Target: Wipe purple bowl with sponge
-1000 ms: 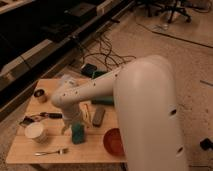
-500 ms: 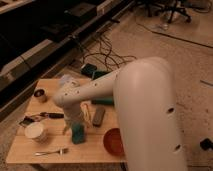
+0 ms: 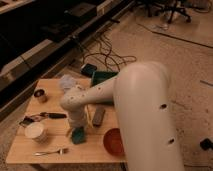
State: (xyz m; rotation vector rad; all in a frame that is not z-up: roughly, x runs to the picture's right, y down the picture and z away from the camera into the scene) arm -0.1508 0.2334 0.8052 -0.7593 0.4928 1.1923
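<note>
The sponge [image 3: 77, 135], a small teal-green block, sits on the wooden table [image 3: 90, 152] near its front middle. My gripper [image 3: 76, 125] hangs straight down from the white arm, right over the sponge's top and open. Whether the fingers touch the sponge I cannot tell. The purple bowl does not show in this view; the bulky arm hides much of the table's right side.
An orange-red bowl [image 3: 114, 141] lies at the front right. A dark grey bar [image 3: 98, 116] lies mid-table and a green tray [image 3: 102, 77] stands at the back. On the left are a white cup [image 3: 36, 131], a fork [image 3: 50, 151], a black-handled utensil [image 3: 50, 115] and a small dark cup [image 3: 40, 95].
The arm and gripper have stayed over the sponge and moved down closer to it. The objects on the table lie where they were.
</note>
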